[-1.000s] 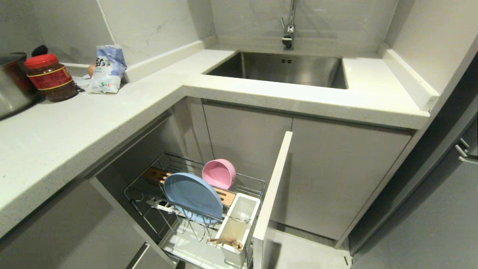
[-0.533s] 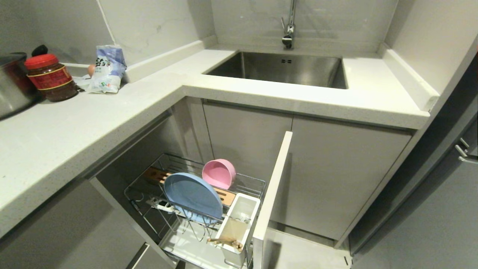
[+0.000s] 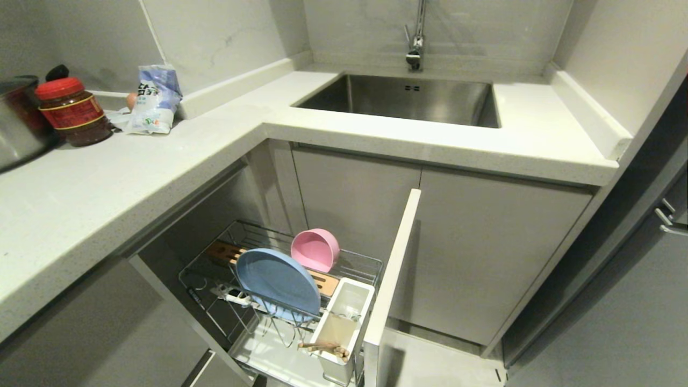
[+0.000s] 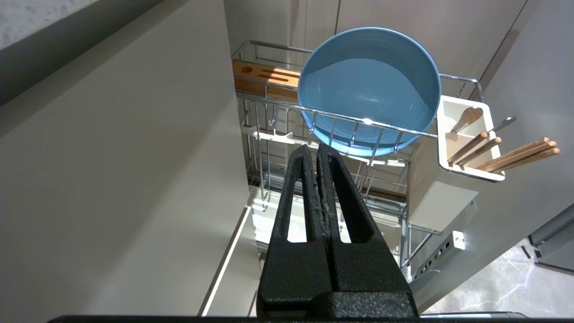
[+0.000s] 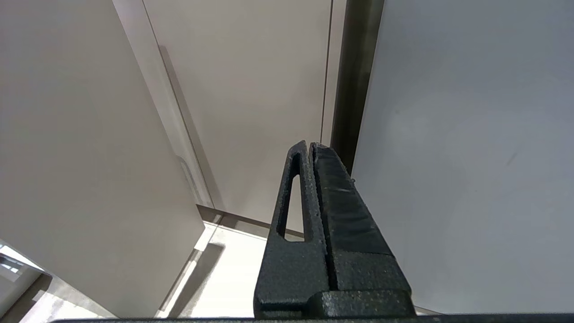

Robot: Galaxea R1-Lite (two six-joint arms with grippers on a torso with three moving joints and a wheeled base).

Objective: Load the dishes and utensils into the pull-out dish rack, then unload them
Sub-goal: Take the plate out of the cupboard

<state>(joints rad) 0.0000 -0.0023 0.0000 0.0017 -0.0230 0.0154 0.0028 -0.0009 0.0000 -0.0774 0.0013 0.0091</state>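
My left gripper (image 4: 319, 150) is sitting closed and empty at lower centre of the left wrist frame, fingers pressed flat together, pointing up the frame at the rack (image 4: 358, 123). Just past my fingertips the rack's front wire rail is crossing the frame, and right behind it the plate (image 4: 368, 85) is standing on edge at upper centre, hollow face toward me, its rim poking above the rail. So the plate is lying dead ahead of the left gripper, a little right of my finger line, near but not touching. To the right of the plate the cup (image 4: 466, 148) is holding the chopsticks (image 4: 515, 154), which are leaning out toward the right edge of the frame, long axis slanting up-right; a metal handle (image 4: 504, 123), probably the fork, is sticking out behind them.

In the head frame everything is sitting at lower centre: plate (image 3: 278, 282), bowl (image 3: 316, 249) on its side just behind it, cup (image 3: 344, 322) at the rack's front right corner, front panel (image 3: 391, 279) pulled out.

My right gripper (image 5: 311, 152) is also closed and empty, facing only blank cabinet doors, no task thing ahead of it.

I'm judging loading as finished and unloading as next. The left arm is the nearer one; the plate's top rim is the free edge to pinch, and I'd need to open first.
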